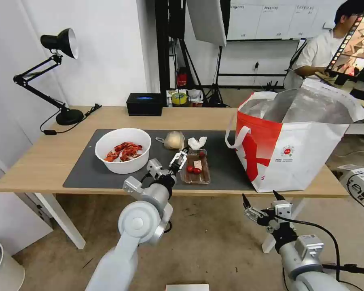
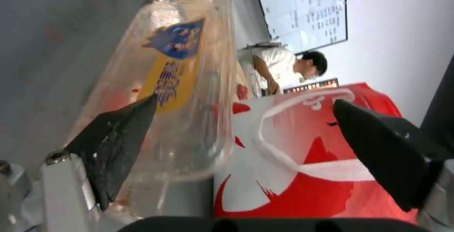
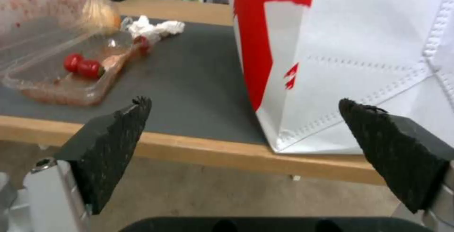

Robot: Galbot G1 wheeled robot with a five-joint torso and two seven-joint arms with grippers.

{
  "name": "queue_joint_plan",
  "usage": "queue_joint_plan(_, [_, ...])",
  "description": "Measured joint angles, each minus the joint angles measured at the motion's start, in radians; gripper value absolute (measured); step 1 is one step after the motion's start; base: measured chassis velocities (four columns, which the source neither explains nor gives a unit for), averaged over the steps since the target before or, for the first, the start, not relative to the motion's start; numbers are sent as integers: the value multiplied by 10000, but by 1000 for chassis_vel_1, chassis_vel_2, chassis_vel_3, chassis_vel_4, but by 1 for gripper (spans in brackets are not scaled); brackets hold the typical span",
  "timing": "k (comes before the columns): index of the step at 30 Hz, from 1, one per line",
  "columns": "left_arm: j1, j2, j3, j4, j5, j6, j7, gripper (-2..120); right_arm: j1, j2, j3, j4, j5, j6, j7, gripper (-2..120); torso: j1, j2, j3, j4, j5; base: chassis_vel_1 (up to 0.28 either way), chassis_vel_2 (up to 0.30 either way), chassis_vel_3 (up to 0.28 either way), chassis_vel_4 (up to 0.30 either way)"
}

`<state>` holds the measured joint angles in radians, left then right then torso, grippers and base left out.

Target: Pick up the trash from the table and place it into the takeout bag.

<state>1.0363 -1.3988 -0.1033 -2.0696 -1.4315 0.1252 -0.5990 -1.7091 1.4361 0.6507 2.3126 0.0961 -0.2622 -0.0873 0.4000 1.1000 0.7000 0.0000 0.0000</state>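
Head view: the table (image 1: 48,161) runs across the middle, its dark grey mat (image 1: 89,171) under most of the trash. On the mat, the white bowl of crayfish shells (image 1: 123,150) sits toward 9 o'clock. The clear plastic tray (image 1: 196,167) with cherry tomatoes lies near the mat's centre. The small clear bag with a beige lump (image 1: 174,140) is at 11 o'clock from the tray, and the crumpled tissue (image 1: 197,142) is at 12 o'clock from it, just beside the bag. The takeout bag (image 1: 295,155) stands upright at 3 o'clock on the table, its mouth wide open and the foil lining showing.

The left gripper (image 1: 178,158) reaches over the front edge of the table to the tray's 9 o'clock side. Left wrist view shows its fingers (image 2: 118,143) spread apart, one tip lying against the tray's raised clear lid (image 2: 189,83), which carries a blue and yellow label, the other tip out in front of the red side of the takeout bag (image 2: 303,189). They are not closed on anything.

The right gripper (image 1: 263,199) is just off the table's front edge at 5 o'clock, in front of the near corner of the takeout bag. Right wrist view shows its fingers (image 3: 118,143) wide apart and holding nothing, with the table edge (image 3: 189,148), the tray (image 3: 61,83), the tissue (image 3: 154,28) and the bag's lower corner (image 3: 354,65) beyond them.

A black desk lamp (image 1: 54,76) stands at 10 o'clock on the table, and a black box (image 1: 144,104) sits at 12 o'clock along the far edge.
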Motion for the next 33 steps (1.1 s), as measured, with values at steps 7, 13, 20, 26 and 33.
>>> queue_joint_plan(7, [-463,87,662,565,-15,35,-108,100,-110,-399,75,-4,20,228,-39,100,0,0,0,0,1,0,0,0,0])
queue_joint_plan(13, [-847,352,1065,752,-33,222,-60,100,-130,-386,143,-32,45,327,-29,100,0,0,0,-2,0,0,0,0,0])
queue_joint_plan(20, [-1039,1167,1403,663,1063,594,747,100,-150,-410,132,-33,126,439,-44,100,0,0,0,0,-1,0,0,0,0])
queue_joint_plan(26, [-1677,2651,2309,668,3317,946,2351,85,-9,-743,124,20,986,309,166,100,0,0,0,1,0,0,0,0,0])
queue_joint_plan(33, [-2818,4228,3311,1201,5548,969,4056,63,223,-1197,202,395,2431,-317,799,100,0,0,0,1,-3,0,0,0,0])
